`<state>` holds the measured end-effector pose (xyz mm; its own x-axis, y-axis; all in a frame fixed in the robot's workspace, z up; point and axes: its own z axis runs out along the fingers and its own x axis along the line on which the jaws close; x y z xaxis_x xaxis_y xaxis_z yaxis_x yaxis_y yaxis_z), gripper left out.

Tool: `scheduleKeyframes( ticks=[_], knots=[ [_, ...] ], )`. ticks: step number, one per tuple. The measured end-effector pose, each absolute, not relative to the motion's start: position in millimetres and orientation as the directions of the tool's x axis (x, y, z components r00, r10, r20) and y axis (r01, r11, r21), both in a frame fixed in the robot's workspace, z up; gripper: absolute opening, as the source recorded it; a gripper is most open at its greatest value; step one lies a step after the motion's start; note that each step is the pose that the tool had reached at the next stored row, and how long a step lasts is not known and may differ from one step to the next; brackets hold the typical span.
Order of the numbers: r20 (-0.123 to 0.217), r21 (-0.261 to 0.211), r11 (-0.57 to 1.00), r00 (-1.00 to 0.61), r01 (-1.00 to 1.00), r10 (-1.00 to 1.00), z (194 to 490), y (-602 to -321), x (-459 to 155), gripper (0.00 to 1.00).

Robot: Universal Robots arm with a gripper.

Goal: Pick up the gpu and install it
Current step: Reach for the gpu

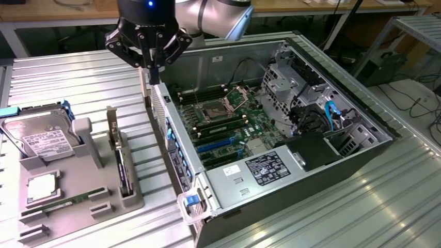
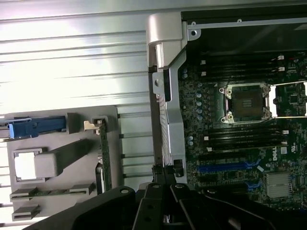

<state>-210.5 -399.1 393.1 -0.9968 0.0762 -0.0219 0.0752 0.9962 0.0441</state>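
here the gripper [image 1: 154, 77] hangs over the rear wall of the open case [image 1: 296, 206], fingers pressed together with nothing between them. the gpu [image 1: 123, 160] stands on edge in a slot of the grey tray [image 1: 82, 178], well apart from the gripper. a hard drive [image 1: 41, 139] sits in the same tray, to the exterior view's left of the gpu.

Showing the gpu [image 1: 123, 165] [image 2: 104, 153] standing on its long edge, sitting upright in a slot of the grey holder [image 1: 103, 173], thin green board facing edge-on, metal bracket rising at one end.
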Motion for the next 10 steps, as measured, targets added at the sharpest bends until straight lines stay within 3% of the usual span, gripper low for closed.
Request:
scheduleKeyframes(
  ticks=[10],
  knots=[
    [-0.021, 0.044, 0.996, -0.997, 0.075, 0.076, 393.0, -399.4, -218.7, 0.11]
  ],
)
